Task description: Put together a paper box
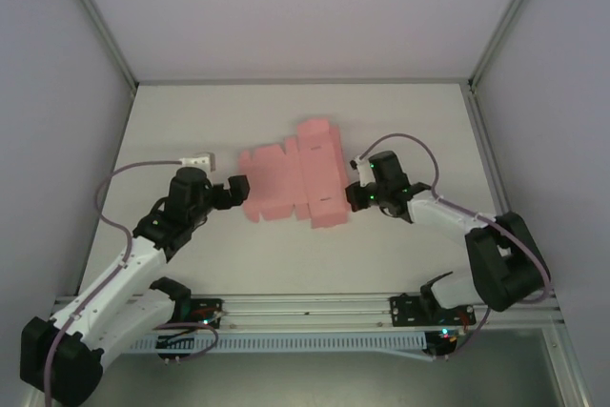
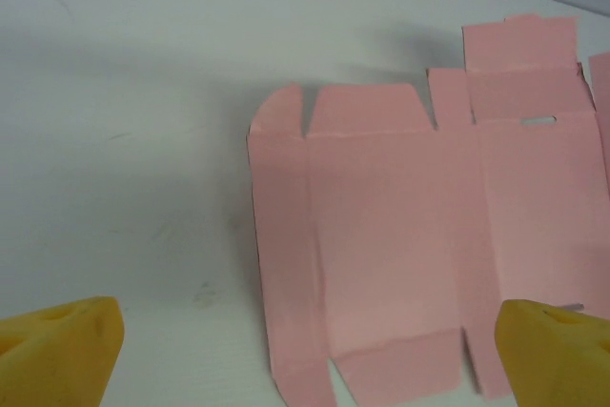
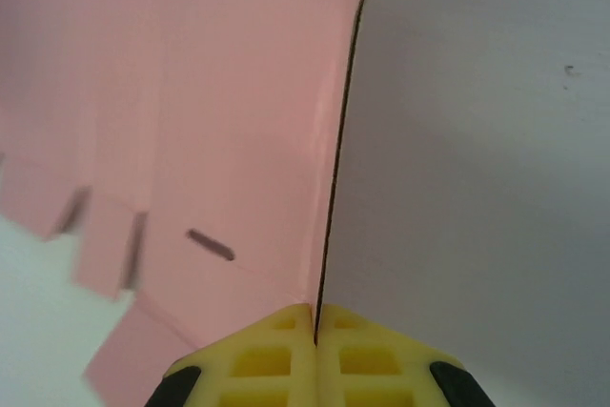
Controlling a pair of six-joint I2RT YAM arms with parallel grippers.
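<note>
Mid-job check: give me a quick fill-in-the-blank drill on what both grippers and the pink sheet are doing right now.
1. In the top view, the right gripper is shut on the ____ edge of the paper box.
2. The left gripper has its jaws ____.
3. In the left wrist view, the near part of the paper box lies ____ on the table.
4. The paper box is ____ in colour.

Missing words: right; open; flat; pink.

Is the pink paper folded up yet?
Mostly flat: the paper lies spread on the table; the right gripper pinches one edge upright.
</note>
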